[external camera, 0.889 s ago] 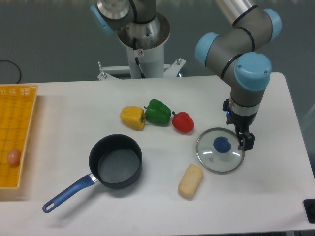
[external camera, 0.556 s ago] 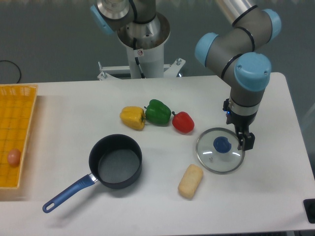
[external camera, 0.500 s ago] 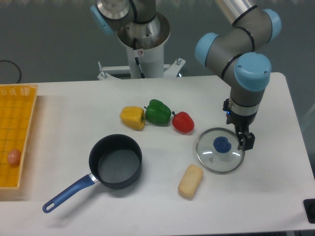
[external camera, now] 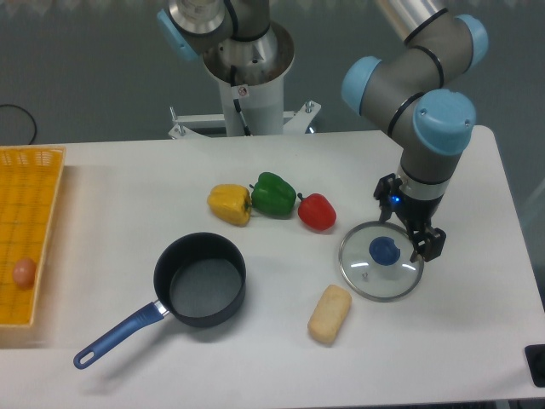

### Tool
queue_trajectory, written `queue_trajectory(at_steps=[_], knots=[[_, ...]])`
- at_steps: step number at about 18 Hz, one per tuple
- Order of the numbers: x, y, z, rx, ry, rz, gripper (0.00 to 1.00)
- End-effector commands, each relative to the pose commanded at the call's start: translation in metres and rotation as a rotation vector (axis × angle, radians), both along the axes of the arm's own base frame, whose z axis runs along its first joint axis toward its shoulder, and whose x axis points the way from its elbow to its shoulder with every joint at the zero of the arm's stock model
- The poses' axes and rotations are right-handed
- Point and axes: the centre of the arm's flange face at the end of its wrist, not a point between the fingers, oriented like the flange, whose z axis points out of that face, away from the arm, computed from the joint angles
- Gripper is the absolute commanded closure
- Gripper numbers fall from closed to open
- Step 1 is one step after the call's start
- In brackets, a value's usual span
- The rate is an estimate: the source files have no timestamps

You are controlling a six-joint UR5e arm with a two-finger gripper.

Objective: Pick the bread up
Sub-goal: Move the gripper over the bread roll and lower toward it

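Note:
The bread [external camera: 329, 313] is a small pale tan oblong loaf lying on the white table [external camera: 128, 187], near the front and right of centre. My gripper [external camera: 408, 223] points down over the right part of a glass lid [external camera: 381, 272], up and to the right of the bread and well apart from it. Its dark fingers [external camera: 427, 244] stand apart with nothing between them. Nothing touches the bread.
The glass lid has a blue knob [external camera: 383, 250]. A dark saucepan [external camera: 200, 279] with a blue handle sits left of the bread. Yellow [external camera: 230, 204], green [external camera: 273, 193] and red [external camera: 317, 211] peppers lie in a row behind. A yellow basket [external camera: 32, 196] holding an egg [external camera: 24, 272] is at the far left.
The wrist has turned and shifted slightly to the right, so a second dark finger now shows on the gripper's left side. The bread and the other things have not moved.

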Motion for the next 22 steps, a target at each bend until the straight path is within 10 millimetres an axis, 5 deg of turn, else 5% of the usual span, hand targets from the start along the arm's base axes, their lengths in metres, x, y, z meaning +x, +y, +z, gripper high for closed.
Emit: queue_trajectory(at_steps=[4,9,22], knots=[[0.013,0.019,-0.011,-0.007,-0.031,0.083,0.00],[0.032,0.067,-0.045,-0.009,-0.022,0.257,0.00],[0.039,0.090,-0.104,-0.061,-0.039,0.316,0.00]])
